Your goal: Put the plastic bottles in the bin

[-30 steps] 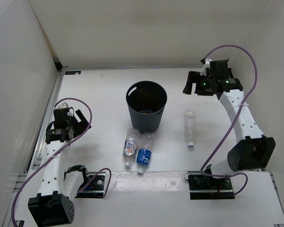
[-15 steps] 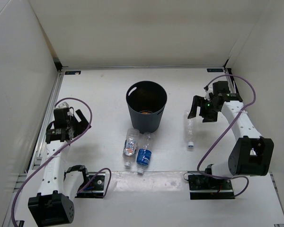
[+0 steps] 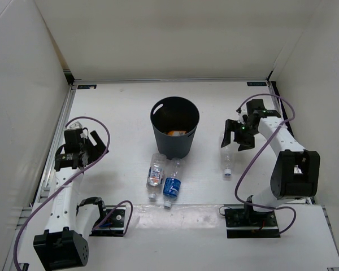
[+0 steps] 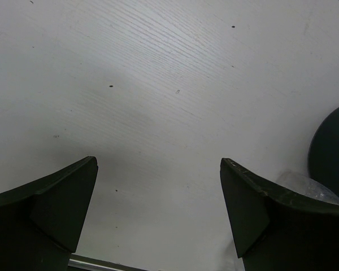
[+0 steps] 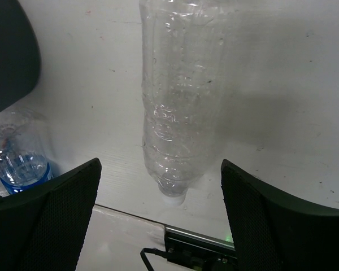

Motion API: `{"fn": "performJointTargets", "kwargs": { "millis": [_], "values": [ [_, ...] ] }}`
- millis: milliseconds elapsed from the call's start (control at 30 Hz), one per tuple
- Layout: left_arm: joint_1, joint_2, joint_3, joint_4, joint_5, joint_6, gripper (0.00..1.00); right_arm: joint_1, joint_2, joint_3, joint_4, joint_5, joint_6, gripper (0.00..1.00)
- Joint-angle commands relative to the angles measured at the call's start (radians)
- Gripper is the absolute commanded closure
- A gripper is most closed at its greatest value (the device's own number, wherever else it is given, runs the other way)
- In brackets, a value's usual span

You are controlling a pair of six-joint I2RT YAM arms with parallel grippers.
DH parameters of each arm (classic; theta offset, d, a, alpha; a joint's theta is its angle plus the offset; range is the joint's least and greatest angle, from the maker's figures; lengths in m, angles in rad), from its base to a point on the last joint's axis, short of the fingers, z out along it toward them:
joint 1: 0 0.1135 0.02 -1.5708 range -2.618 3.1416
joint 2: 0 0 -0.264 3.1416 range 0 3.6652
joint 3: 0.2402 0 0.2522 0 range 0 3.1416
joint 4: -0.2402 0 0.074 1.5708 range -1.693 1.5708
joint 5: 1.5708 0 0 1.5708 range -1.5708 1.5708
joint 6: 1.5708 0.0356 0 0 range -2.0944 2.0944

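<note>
**Top view.** Bin: dark, round, upright at mid-table. An orange item lies inside, probably the short orange bottle.
- White-blue label bottle and blue label bottle: lying side by side, just in front of the bin.
- Unlabelled clear bottle: lying to the right of the bin, apart from it, cap toward the near edge.
- Right gripper: over this bottle's far end, jaws spread.
- Left gripper: far left, well apart from every bottle.

**Left wrist view.** Left gripper: jaws wide, nothing between them, bare table below. Bin wall at the right edge.

**Right wrist view.** Right gripper: jaws apart, straddling the unlabelled clear bottle, not touching it. The blue label bottle, as far as can be told, sits at the left beside the bin.

**Handling, judged.** The bottle looks empty, so light. Its walls are thin and ribbed and will dent under a hard squeeze. It is round, so apt to roll. Best hold: across the ribbed mid-body, jaws square to its length.
</note>
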Motion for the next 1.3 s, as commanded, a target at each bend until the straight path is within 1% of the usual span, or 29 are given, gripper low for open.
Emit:
{"fn": "performJointTargets", "kwargs": {
  "millis": [0,200,233,467,533,667,800,833,900,933,967,1000,1100,1200,1233,1267],
  "values": [
    [-0.002,0.005,0.013,0.010,-0.013,0.002,0.00,0.029,0.020,0.014,-0.014,-0.003,-0.017,0.12],
    [0.001,0.017,0.017,0.006,-0.011,0.001,0.00,0.028,0.080,0.029,-0.026,0.012,-0.023,0.14],
    [0.001,0.019,0.017,0.006,-0.011,0.001,0.00,0.025,0.097,0.041,-0.030,0.017,-0.024,0.15],
    [0.000,0.042,0.024,-0.004,-0.023,0.004,0.00,0.029,0.201,0.116,-0.049,0.015,-0.044,0.15],
    [0.000,0.048,0.028,-0.007,-0.028,0.004,0.00,0.037,0.227,0.139,-0.054,0.015,-0.054,0.18],
    [0.001,0.054,0.031,-0.011,-0.034,0.005,0.00,0.041,0.289,0.196,-0.069,0.015,-0.066,0.21],
    [0.001,0.066,0.033,-0.008,-0.040,0.002,0.00,0.035,0.346,0.233,-0.088,0.018,-0.089,0.30],
    [0.003,0.063,0.033,-0.010,-0.039,0.004,0.00,0.035,0.352,0.239,-0.095,0.018,-0.089,0.35],
    [0.004,0.073,0.034,-0.010,-0.043,0.002,0.00,0.035,0.378,0.262,-0.111,0.023,-0.107,0.41],
    [0.000,0.074,0.036,-0.011,-0.042,0.002,0.00,0.032,0.385,0.274,-0.114,0.023,-0.112,0.50],
    [0.001,0.080,0.036,-0.007,-0.043,0.002,0.00,0.029,0.398,0.281,-0.114,0.032,-0.110,0.56],
    [0.001,0.083,0.039,-0.005,-0.042,-0.001,0.00,0.026,0.398,0.297,-0.114,0.034,-0.112,0.60],
    [0.001,0.091,0.034,0.003,-0.043,-0.012,0.00,0.005,0.398,0.333,-0.112,0.025,-0.107,0.69],
    [0.001,0.100,0.031,0.018,-0.040,-0.025,0.00,-0.014,0.375,0.360,-0.094,-0.023,-0.072,0.80],
    [0.003,0.103,0.031,0.021,-0.039,-0.030,0.00,-0.018,0.366,0.377,-0.080,-0.064,-0.052,0.84],
    [0.001,0.103,0.036,0.027,-0.040,-0.041,0.00,-0.020,0.346,0.382,-0.074,-0.078,-0.048,0.91]
  ]
}}
